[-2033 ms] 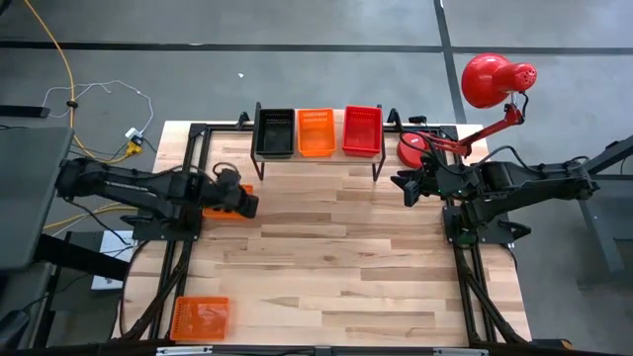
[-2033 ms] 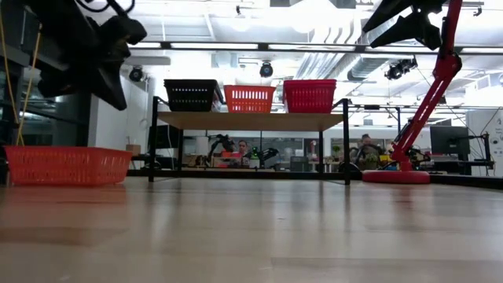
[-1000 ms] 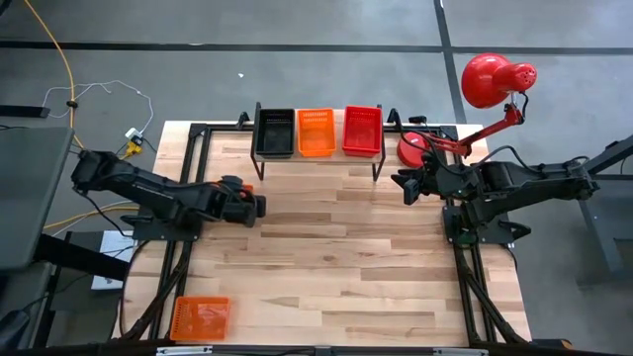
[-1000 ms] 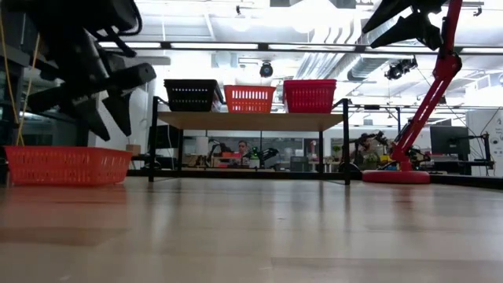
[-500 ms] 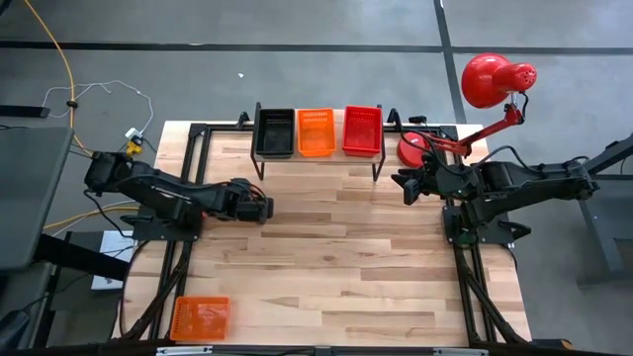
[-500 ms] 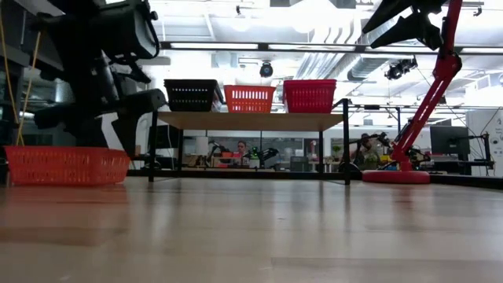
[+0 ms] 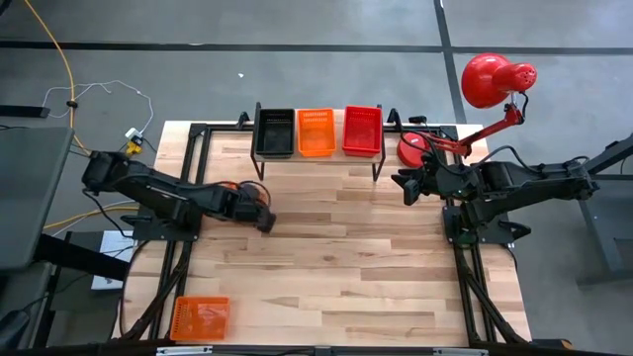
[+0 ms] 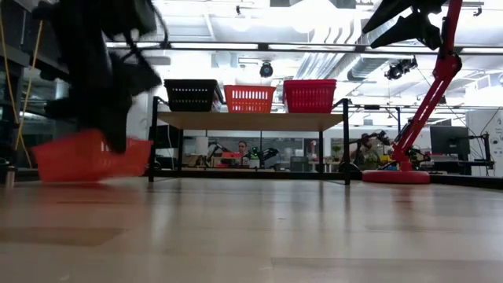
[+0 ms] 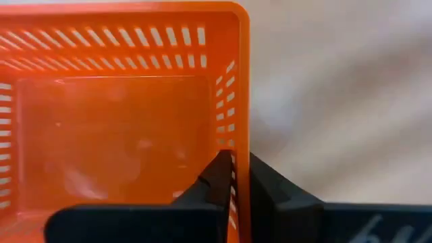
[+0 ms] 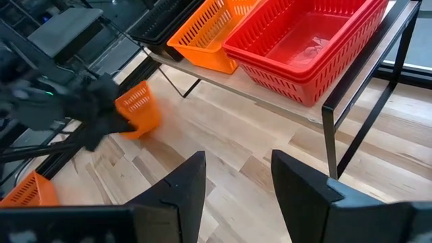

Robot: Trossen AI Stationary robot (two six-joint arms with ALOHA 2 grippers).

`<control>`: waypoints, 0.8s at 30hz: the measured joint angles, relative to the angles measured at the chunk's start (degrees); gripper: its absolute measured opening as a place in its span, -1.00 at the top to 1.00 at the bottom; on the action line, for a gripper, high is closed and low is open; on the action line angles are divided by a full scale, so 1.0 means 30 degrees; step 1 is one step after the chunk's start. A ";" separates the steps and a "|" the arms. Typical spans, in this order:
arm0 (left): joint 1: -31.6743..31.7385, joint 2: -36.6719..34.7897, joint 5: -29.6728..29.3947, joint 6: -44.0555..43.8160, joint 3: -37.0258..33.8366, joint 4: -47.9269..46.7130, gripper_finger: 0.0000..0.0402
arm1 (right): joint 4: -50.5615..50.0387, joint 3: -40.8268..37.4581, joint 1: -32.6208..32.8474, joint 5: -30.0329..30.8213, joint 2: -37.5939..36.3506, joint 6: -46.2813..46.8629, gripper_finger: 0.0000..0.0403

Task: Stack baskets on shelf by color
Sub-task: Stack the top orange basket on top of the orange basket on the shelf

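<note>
Wooden bench (image 7: 346, 267) carrying shelf (image 7: 318, 158) at far edge with black, orange and red baskets. Left pincer (image 9: 239, 177) clenched on orange basket (image 9: 121, 115) wall, left of centre. Right pincer (image 10: 236, 179) released, right of shelf.

No words, labels, brand marks, numbers or signs are showing clearly enough to read in any of the views.
</note>
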 joint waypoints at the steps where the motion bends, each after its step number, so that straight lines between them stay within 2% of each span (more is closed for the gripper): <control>1: -0.0282 -0.0330 0.0907 0.1154 0.0309 -0.0006 0.95 | 0.0000 0.0002 0.0000 -0.0003 -0.0003 -0.0006 0.23; 7: -0.2871 -0.2554 0.7555 0.7039 0.3375 -0.0417 0.99 | 0.0000 0.0004 0.0000 -0.0015 0.0001 -0.0007 0.23; 10: -0.3889 -0.3127 0.9114 0.9541 0.5705 -0.0564 1.00 | 0.0006 0.0004 0.0000 -0.0022 0.0002 -0.0007 0.23; 14: -0.3908 -0.2341 0.7834 1.2502 1.0038 -0.2967 1.00 | 0.0007 -0.0003 0.0000 -0.0029 0.0004 -0.0007 0.23; 19: -0.2427 0.0518 0.3765 1.8226 1.6404 -0.7632 1.00 | 0.0015 0.0004 0.0000 0.0015 0.0004 -0.0003 0.23; 24: -0.0292 0.3290 -0.0407 2.5310 2.1290 -0.8622 1.00 | 0.0022 0.0004 0.0000 0.0029 0.0004 0.0036 0.23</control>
